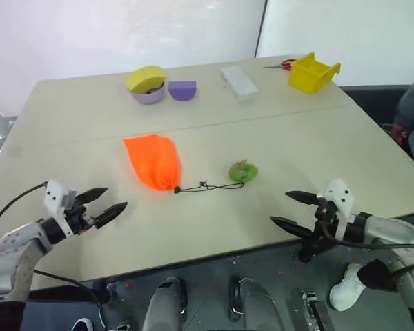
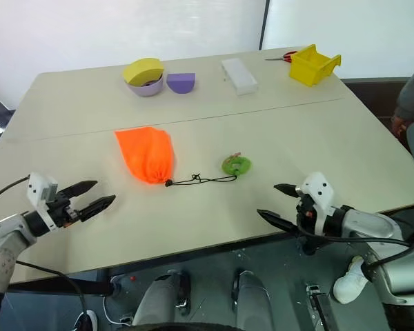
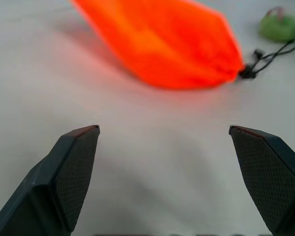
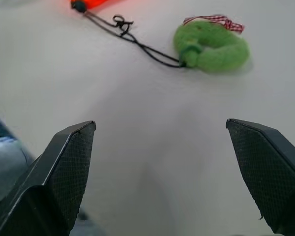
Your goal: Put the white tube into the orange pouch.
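The orange pouch (image 1: 154, 161) lies flat on the table's middle left, its neck drawn shut toward me. A dark cord (image 1: 200, 186) runs from the neck to a green fuzzy ring (image 1: 243, 172). The white tube is out of view. My left gripper (image 1: 116, 198) hovers open near the front left edge, short of the pouch (image 3: 167, 44), with nothing between its fingers. My right gripper (image 1: 279, 207) stands open at the front right edge, facing the ring (image 4: 211, 44), and is also empty.
At the back of the table stand a yellow bin (image 1: 312, 72), red scissors (image 1: 284, 65), a clear-white box (image 1: 239, 81), a purple bowl with a yellow lid (image 1: 146, 84) and a purple block (image 1: 182, 89). A person's arm (image 1: 410, 110) shows at the right edge.
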`<action>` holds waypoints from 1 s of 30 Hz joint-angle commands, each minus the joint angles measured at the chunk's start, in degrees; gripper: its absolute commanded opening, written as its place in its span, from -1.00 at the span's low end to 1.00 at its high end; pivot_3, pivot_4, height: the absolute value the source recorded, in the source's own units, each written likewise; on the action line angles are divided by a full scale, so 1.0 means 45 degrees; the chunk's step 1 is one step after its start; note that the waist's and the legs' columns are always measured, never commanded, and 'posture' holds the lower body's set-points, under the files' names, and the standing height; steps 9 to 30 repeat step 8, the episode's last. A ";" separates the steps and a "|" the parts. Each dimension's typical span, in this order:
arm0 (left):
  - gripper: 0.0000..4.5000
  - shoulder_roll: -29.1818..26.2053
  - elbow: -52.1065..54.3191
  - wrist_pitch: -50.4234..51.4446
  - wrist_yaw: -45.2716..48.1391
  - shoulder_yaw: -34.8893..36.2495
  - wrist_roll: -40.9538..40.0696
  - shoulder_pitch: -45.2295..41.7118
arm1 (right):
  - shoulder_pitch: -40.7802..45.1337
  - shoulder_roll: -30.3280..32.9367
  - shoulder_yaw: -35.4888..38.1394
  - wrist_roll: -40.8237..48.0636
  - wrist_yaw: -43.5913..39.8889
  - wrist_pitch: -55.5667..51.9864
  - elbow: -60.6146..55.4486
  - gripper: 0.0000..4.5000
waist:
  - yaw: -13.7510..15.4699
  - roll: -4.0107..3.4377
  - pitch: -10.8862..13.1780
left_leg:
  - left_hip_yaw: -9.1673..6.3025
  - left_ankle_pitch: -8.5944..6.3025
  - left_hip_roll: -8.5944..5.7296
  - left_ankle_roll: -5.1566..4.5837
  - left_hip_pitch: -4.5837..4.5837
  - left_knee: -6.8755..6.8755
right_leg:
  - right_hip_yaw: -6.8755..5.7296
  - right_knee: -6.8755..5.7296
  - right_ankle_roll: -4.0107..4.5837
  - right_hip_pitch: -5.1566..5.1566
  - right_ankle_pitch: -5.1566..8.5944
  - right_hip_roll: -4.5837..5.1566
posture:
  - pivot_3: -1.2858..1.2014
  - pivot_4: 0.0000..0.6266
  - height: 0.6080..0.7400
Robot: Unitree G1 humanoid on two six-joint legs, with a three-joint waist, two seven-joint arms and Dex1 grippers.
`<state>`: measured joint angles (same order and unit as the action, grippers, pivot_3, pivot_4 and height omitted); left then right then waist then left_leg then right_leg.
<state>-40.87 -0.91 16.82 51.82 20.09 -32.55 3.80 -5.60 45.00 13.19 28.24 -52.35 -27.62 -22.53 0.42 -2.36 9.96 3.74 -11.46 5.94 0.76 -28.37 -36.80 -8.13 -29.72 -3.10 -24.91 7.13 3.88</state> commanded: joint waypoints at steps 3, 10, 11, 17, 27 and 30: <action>1.00 -0.0245 0.0014 -0.0545 -0.0110 0.0852 0.0254 -0.0025 | -0.0536 0.0488 0.0849 0.0018 -0.0562 0.0590 0.0166 0.97 | 0.0611 0.0542 0.0008 | 0.0695 0.0143 -0.0205 0.0015 0.0503 0.0639 | 0.0371 -0.1769 0.0116 0.0673 0.2667 0.0214 | 0.03 -0.52 1.00; 1.00 -0.0297 -0.0488 -0.0748 -0.0194 0.0840 0.0644 -0.0175 | -0.0546 0.0543 0.0665 -0.0399 -0.0707 0.1109 0.0479 0.97 | 0.0627 0.0353 0.0050 | 0.0031 0.0315 -0.0537 0.0226 0.0684 0.0391 | 0.0314 -0.1892 0.0142 0.0839 0.2669 0.0255 | 0.03 -0.52 1.00; 1.00 -0.0297 -0.0488 -0.0748 -0.0194 0.0840 0.0644 -0.0175 | -0.0546 0.0543 0.0665 -0.0399 -0.0707 0.1109 0.0479 0.97 | 0.0627 0.0353 0.0050 | 0.0031 0.0315 -0.0537 0.0226 0.0684 0.0391 | 0.0314 -0.1892 0.0142 0.0839 0.2669 0.0255 | 0.03 -0.52 1.00; 1.00 -0.0297 -0.0488 -0.0748 -0.0194 0.0840 0.0644 -0.0175 | -0.0546 0.0543 0.0665 -0.0399 -0.0707 0.1109 0.0479 0.97 | 0.0627 0.0353 0.0050 | 0.0031 0.0315 -0.0537 0.0226 0.0684 0.0391 | 0.0314 -0.1892 0.0142 0.0839 0.2669 0.0255 | 0.03 -0.52 1.00; 1.00 -0.0297 -0.0488 -0.0748 -0.0194 0.0840 0.0644 -0.0175 | -0.0546 0.0543 0.0665 -0.0399 -0.0707 0.1109 0.0479 0.97 | 0.0627 0.0353 0.0050 | 0.0031 0.0315 -0.0537 0.0226 0.0684 0.0391 | 0.0314 -0.1892 0.0142 0.0839 0.2669 0.0255 | 0.03 -0.52 1.00; 1.00 -0.0297 -0.0488 -0.0748 -0.0194 0.0840 0.0644 -0.0175 | -0.0546 0.0543 0.0665 -0.0399 -0.0707 0.1109 0.0479 0.97 | 0.0627 0.0353 0.0050 | 0.0031 0.0315 -0.0537 0.0226 0.0684 0.0391 | 0.0314 -0.1892 0.0142 0.0839 0.2669 0.0255 | 0.03 -0.52 1.00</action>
